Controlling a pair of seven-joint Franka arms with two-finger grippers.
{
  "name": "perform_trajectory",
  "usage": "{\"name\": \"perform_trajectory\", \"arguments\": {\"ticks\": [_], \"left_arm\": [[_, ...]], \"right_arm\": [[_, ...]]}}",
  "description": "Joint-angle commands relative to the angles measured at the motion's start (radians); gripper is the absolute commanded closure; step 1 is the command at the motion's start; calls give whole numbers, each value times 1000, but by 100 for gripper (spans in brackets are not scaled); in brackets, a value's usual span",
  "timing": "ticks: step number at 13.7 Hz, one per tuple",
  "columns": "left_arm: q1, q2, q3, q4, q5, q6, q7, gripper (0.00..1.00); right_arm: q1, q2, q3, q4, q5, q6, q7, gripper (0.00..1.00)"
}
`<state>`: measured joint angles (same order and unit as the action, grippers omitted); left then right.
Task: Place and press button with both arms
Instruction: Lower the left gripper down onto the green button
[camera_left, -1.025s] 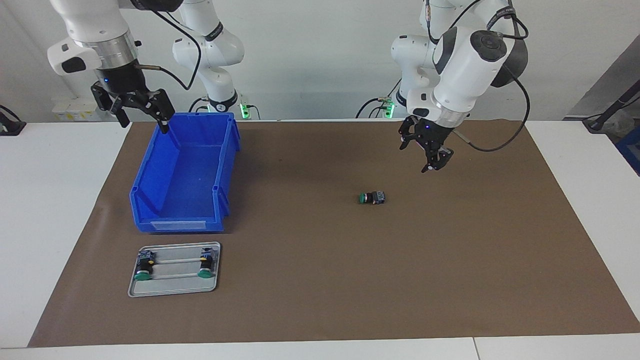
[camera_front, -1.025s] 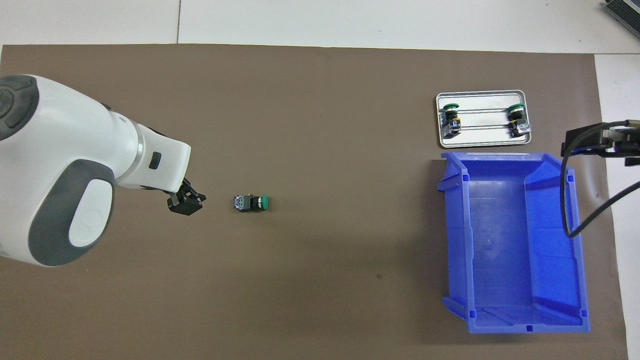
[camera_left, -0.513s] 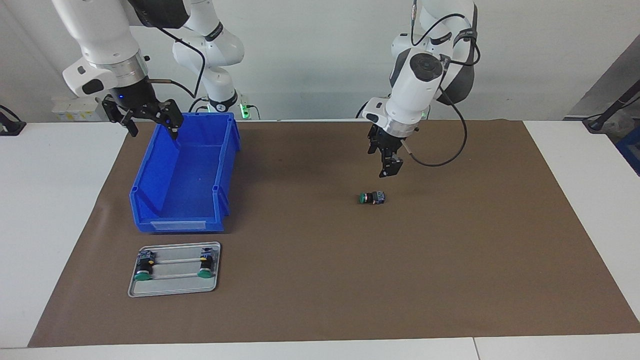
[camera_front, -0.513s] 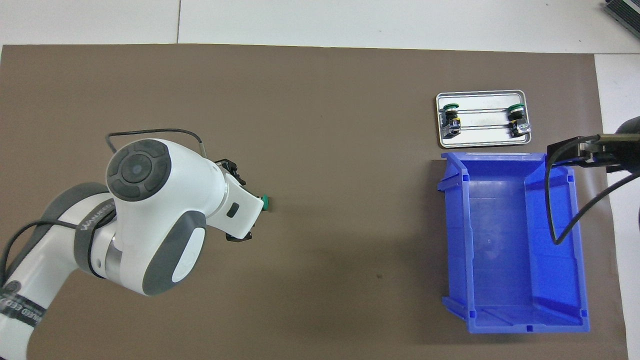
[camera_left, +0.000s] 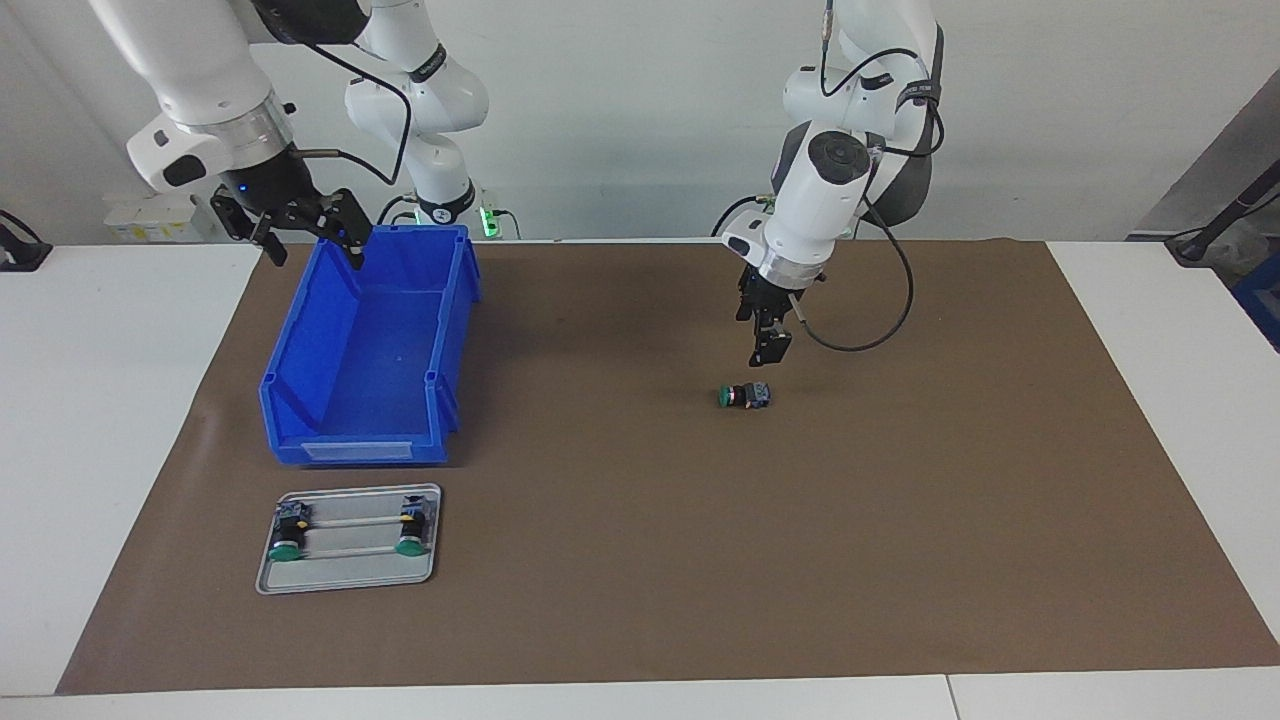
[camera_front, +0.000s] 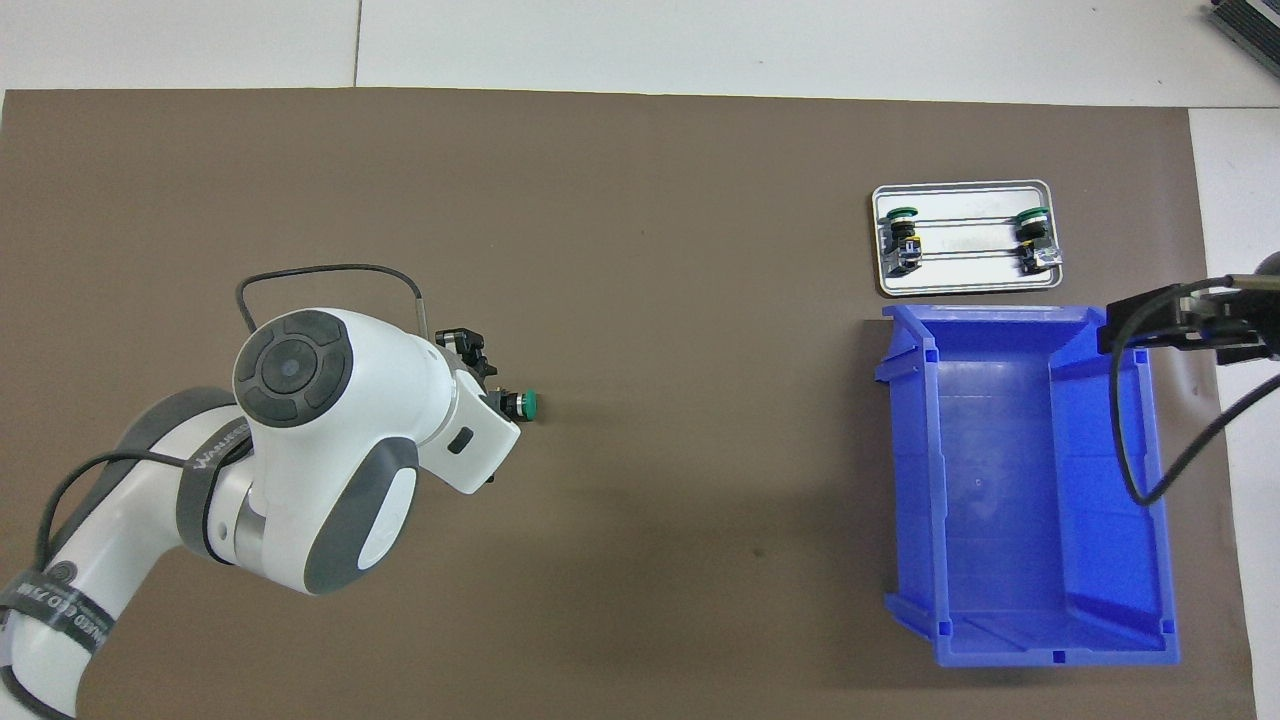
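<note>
Setting: white table (camera_left: 120, 420) under a brown mat (camera_left: 800, 540), pale wall at the robots' end.

Left gripper (camera_left: 768, 345): hangs over the mat just above the button, apart from it; jaws seen edge-on, read as open, nothing held. From overhead the arm's white wrist covers most of the button.

Button (camera_left: 744, 396): lies on its side on the mat toward the left arm's end, green cap pointing toward the right arm's end, blue-grey base at the other end.

Right gripper (camera_left: 305, 230): jaws spread wide and empty, over the blue bin's rim at the end nearest the tray.

Blue bin (camera_left: 330, 400): open-topped, nothing in it, toward the right arm's end.

Metal tray (camera_left: 345, 575): just beside the bin, farther from the robots; carries two like buttons (camera_left: 285, 535).

Writing: a dark band on the left arm (camera_front: 200, 460) bears white lettering, too small to read.
</note>
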<state>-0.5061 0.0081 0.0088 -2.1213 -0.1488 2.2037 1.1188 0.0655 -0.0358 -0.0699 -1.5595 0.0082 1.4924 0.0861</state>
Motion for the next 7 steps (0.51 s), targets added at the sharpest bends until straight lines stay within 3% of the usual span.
{"name": "perform_trajectory", "arguments": {"ticks": [1, 7], "left_arm": [[-11, 27, 7, -59, -9, 108, 13, 8], [-31, 133, 5, -46, -9, 212, -71, 8]], "right_arm": [[-15, 4, -2, 24, -37, -6, -94, 0], [-10, -6, -2, -5, -30, 11, -76, 0]]}}
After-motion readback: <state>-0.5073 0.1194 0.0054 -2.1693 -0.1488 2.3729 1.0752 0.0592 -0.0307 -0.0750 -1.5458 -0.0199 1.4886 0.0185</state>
